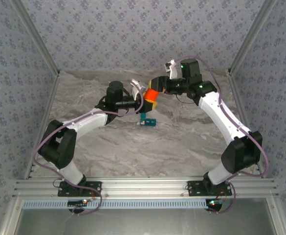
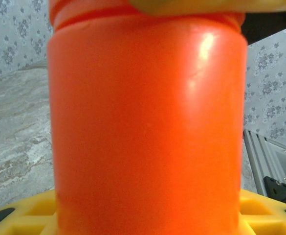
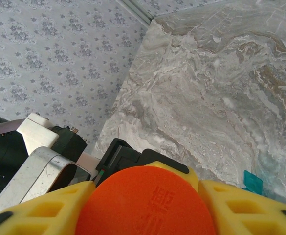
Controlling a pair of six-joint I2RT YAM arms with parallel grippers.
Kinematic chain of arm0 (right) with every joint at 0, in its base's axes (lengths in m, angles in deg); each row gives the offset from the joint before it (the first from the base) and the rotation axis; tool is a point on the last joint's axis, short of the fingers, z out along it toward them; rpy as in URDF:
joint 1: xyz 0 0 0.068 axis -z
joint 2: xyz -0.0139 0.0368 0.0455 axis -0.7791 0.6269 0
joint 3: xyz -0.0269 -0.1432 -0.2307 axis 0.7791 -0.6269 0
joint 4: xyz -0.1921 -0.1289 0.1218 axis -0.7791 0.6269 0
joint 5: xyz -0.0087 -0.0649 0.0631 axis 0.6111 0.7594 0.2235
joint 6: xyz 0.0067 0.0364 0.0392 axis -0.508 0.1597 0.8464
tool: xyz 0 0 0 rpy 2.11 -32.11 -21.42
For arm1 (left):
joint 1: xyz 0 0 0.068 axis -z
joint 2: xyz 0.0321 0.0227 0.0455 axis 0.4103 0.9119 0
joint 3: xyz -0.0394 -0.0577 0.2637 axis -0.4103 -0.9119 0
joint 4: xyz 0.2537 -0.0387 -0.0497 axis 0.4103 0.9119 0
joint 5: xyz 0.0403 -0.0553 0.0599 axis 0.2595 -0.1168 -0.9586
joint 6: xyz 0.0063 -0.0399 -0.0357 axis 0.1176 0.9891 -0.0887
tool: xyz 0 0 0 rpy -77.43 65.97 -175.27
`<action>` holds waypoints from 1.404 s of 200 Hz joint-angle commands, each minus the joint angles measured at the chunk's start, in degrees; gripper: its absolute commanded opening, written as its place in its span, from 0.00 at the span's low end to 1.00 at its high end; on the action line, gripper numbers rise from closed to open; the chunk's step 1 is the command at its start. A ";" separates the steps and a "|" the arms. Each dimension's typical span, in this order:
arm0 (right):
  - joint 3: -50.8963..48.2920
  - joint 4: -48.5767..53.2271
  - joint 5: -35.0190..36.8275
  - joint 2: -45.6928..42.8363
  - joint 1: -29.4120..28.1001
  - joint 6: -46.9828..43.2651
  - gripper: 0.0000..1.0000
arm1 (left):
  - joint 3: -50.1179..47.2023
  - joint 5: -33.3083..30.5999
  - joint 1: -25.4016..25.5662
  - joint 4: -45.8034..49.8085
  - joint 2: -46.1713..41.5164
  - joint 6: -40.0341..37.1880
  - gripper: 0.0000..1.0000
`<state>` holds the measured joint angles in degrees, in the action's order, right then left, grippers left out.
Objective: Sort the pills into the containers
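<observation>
An orange bottle (image 1: pixel 150 94) hangs in the air above the middle of the table. My left gripper (image 1: pixel 145 101) is shut on its body, and yellow fingers (image 2: pixel 30 213) show at both lower corners of the left wrist view beside the bottle wall (image 2: pixel 147 127). My right gripper (image 1: pixel 155 87) comes in from the right, and its yellow fingers (image 3: pixel 40 208) press on both sides of the bottle's round orange cap (image 3: pixel 145 205). The teal containers (image 1: pixel 147 121) sit on the table just below the bottle, with one teal corner (image 3: pixel 253 182) in the right wrist view. The pills are hidden.
Marble-patterned tabletop (image 1: pixel 182 142) lies on all sides of the containers. Patterned walls (image 1: pixel 133 29) with metal corner posts close in the back and sides. The arm bases stand on the metal rail (image 1: pixel 143 187) at the near edge.
</observation>
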<state>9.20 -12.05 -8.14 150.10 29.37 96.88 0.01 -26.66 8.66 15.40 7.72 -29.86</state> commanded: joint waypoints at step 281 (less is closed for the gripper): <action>-16.84 -10.71 36.26 -3.96 6.14 -6.78 0.29 | -10.91 -24.26 1.48 3.33 -10.64 -7.82 0.98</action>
<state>-5.70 -18.34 18.35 146.87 35.34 96.47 -10.19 -46.20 10.06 18.37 -0.13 -36.25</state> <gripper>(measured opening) 0.503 0.980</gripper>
